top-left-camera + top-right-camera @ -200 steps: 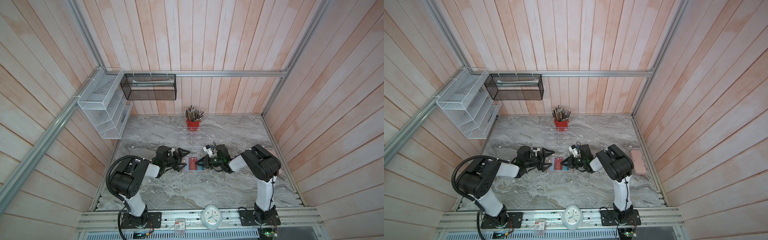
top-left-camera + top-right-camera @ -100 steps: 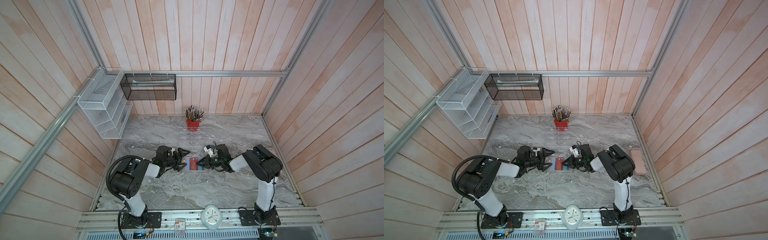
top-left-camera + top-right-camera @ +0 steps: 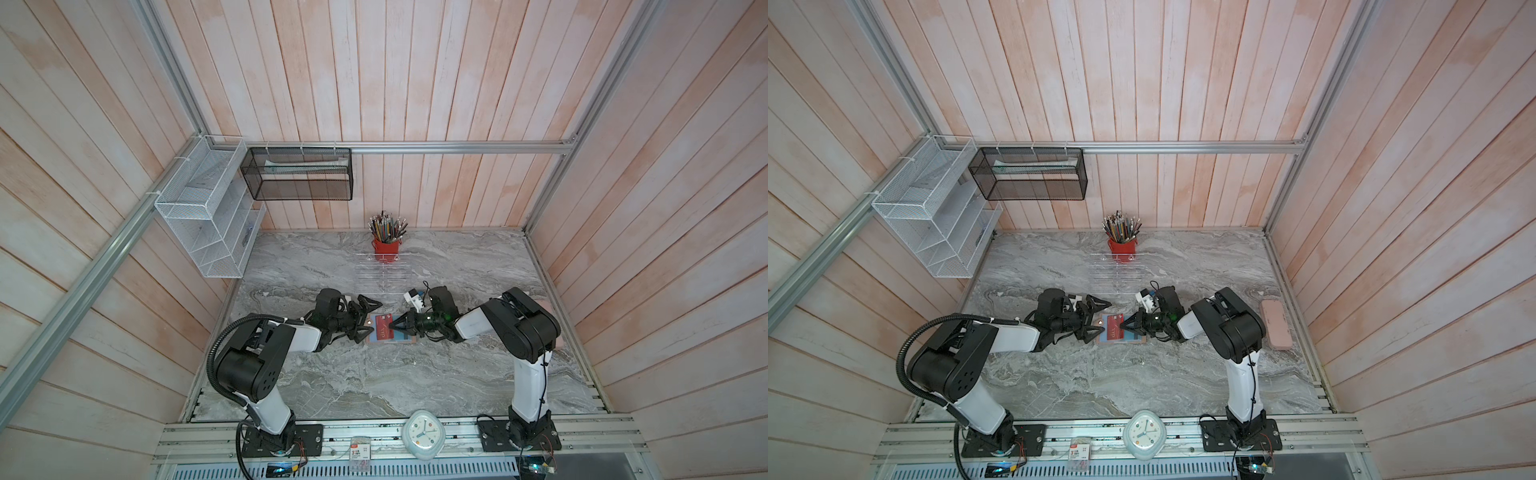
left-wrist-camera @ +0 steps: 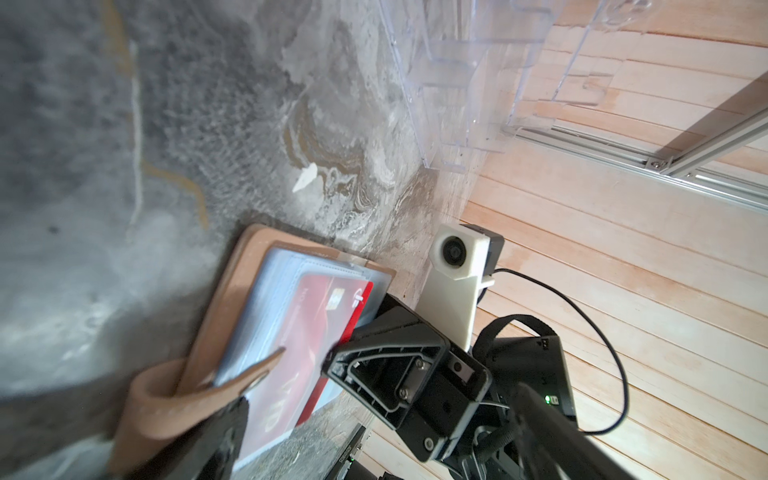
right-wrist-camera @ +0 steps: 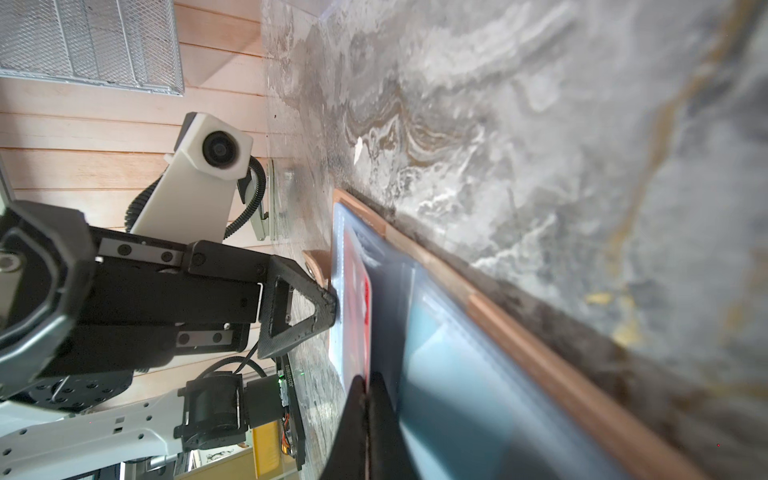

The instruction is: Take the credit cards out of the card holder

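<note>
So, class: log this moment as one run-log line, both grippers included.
step: card extraction | left gripper: open, at card holder strap end | right gripper: shut on red card | red card: partly out of card holder

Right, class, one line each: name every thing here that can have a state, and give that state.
card holder: open, lying flat
strap tab: unfastened, curled up
red card: partly out of its sleeve
teal card: tucked in, behind clear plastic
right tool: shut on the red card's edge
left tool: open wide at the holder's strap end
</note>
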`<state>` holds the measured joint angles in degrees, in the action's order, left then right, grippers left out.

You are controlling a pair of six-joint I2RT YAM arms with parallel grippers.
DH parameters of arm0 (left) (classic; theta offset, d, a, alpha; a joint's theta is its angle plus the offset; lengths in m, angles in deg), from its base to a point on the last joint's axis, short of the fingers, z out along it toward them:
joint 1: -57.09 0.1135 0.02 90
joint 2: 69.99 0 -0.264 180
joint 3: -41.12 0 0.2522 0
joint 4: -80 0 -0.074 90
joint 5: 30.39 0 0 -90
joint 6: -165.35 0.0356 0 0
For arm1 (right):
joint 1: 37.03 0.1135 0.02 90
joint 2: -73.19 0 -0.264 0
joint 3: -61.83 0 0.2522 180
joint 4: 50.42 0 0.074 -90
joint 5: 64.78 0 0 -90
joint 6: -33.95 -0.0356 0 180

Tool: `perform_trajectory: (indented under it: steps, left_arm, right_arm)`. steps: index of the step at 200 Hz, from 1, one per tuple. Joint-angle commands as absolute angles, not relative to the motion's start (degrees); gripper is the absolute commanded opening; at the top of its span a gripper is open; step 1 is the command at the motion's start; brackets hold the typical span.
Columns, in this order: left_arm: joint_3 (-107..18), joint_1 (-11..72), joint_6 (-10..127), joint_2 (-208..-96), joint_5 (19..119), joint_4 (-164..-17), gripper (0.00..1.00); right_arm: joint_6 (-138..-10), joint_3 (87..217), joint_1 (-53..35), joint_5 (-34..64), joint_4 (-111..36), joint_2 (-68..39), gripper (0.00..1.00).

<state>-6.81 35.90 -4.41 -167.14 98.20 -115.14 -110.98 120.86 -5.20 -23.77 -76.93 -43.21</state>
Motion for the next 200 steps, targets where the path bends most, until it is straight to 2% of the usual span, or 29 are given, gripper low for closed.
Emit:
perform_trajectory:
  steps: [1, 17, 43, 64, 117, 200]
  left_arm:
    - [-6.9, 35.5, -4.2, -165.3, 97.4, -113.0, 1.00]
    - [-8.2, 35.0, -3.0, -164.2, 97.4, -110.8, 1.00]
    - [-14.6, 34.3, 6.6, -162.5, 95.8, -96.2, 1.00]
    - [-15.6, 34.6, 10.4, -162.1, 94.2, -91.0, 1.00]
    - [-13.9, 34.1, 6.9, -165.2, 95.5, -97.4, 1.00]
    - [-15.1, 32.1, 7.9, -168.2, 94.2, -96.2, 1.00]
  right_arm:
    - [-113.5, 120.7, -4.9, -22.9, -79.6, -45.7, 0.05]
    - [-114.7, 120.4, -4.9, -23.1, -81.3, -46.1, 0.05]
    - [-114.6, 120.8, -4.8, -23.1, -81.1, -46.3, 0.04]
    - [-114.6, 120.9, -4.8, -23.1, -80.9, -46.2, 0.04]
    - [-114.9, 121.3, -4.7, -23.3, -81.2, -46.5, 0.04]
    - [-114.6, 121.5, -4.6, -23.2, -81.1, -46.8, 0.04]
